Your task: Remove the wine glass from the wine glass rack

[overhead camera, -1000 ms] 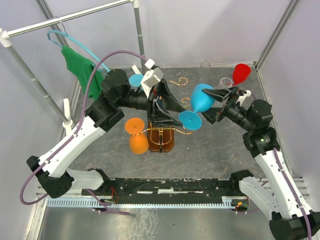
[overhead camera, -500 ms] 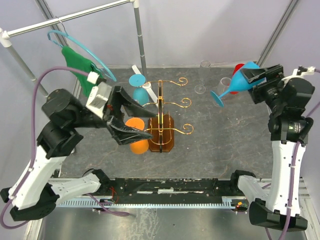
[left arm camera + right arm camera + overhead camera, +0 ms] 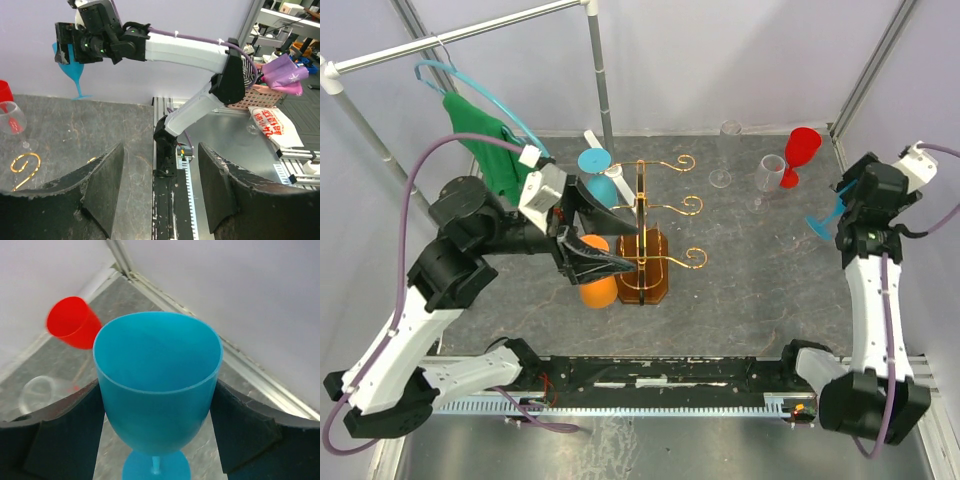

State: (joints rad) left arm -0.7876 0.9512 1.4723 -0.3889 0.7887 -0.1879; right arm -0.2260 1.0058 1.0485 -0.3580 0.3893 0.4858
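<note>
Grey tabletop; right hand seemingly grips wine glass.

Beyond the partly open left pincer, the right pincer grips a blue wine glass.

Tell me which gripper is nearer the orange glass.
Left. The left gripper is open above the orange glass by the rack; the right gripper is far off at the table's right edge, holding a blue glass.
</note>
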